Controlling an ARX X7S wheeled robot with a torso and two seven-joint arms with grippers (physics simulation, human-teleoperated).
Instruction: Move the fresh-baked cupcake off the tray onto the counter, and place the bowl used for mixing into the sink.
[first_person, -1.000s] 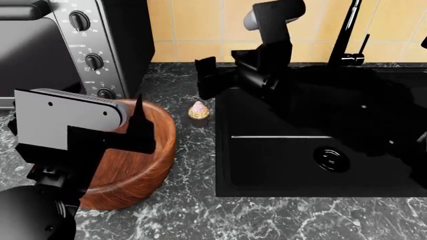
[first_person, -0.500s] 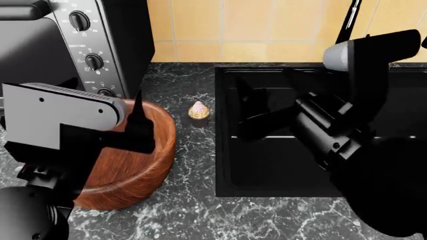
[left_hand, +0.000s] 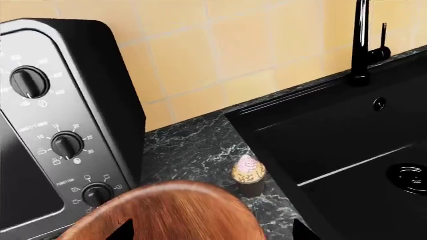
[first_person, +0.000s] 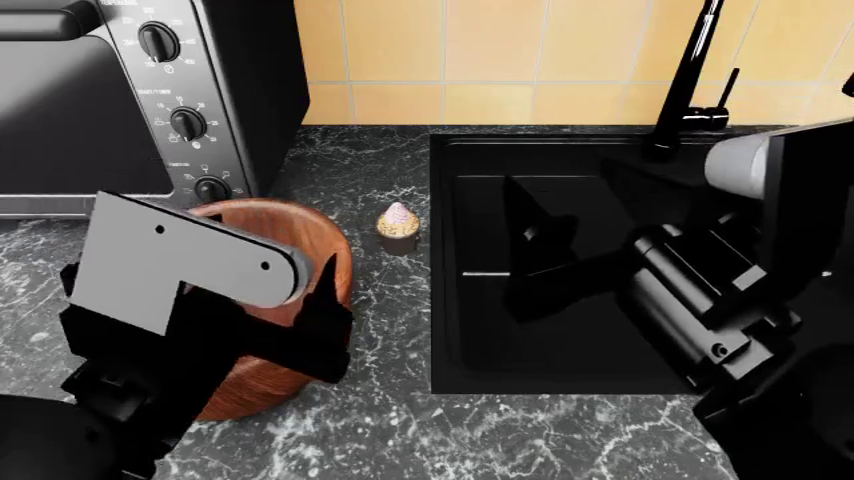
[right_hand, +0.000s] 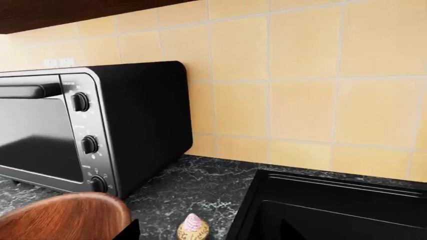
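Now the cupcake (first_person: 398, 223) stands upright on the dark veined surface (first_person: 374, 420), in the narrow strip between the bowl (first_person: 287, 290) on its left and the sink (first_person: 461, 300) on its right, touching neither. The left pincer (first_person: 320, 300) hangs over the bowl's right rim, its dark fingertips (left_hand: 123, 231) spread wide either side of the wooden rim in the left wrist view, gripping nothing; the cupcake lies just beyond it to the far right. The right pincer (first_person: 534, 235) hovers over the sink basin, right of the cupcake and apart from it; whether it is spread or clenched cannot be told.

Open marble runs along the near edge and in the far strip up to the tiled wall (first_person: 507, 50). A toaster oven (first_person: 134, 100) with three knobs crowds the far left, just behind the bowl. The bowl is thick, round, reddish wood with visible grain; the sink is matte black and rectangular, with a tall faucet (first_person: 681, 80) at its far side.
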